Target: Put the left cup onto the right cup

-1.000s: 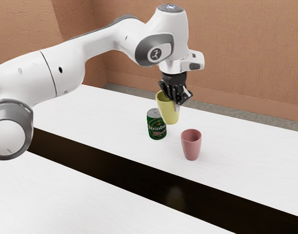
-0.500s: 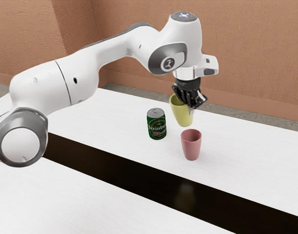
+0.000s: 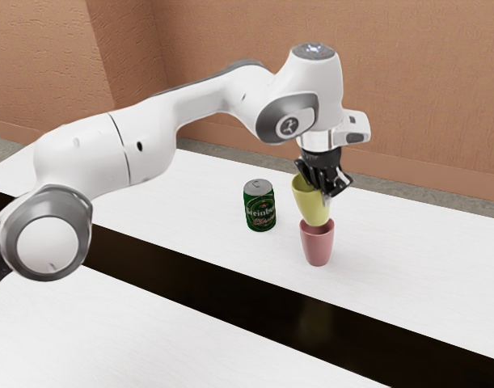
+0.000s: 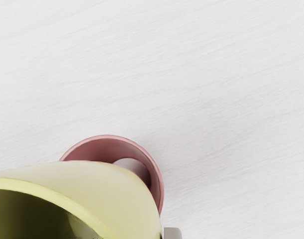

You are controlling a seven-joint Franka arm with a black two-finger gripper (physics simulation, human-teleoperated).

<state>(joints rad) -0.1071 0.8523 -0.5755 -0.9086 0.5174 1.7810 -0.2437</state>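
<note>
Carried onward, yellow cup [image 3: 314,207], clasped by end effector [image 3: 325,187], now hangs over pink cup [image 3: 317,244].

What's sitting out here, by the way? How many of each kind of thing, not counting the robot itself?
Cups: 2, the yellow cup held by the gripper and the pink cup standing on the table.
Cans: 1, the green can, upright on the table.
Total: 3.

Approx half pink cup [image 4: 109,141] behind yellow cup [image 4: 77,194].
</note>
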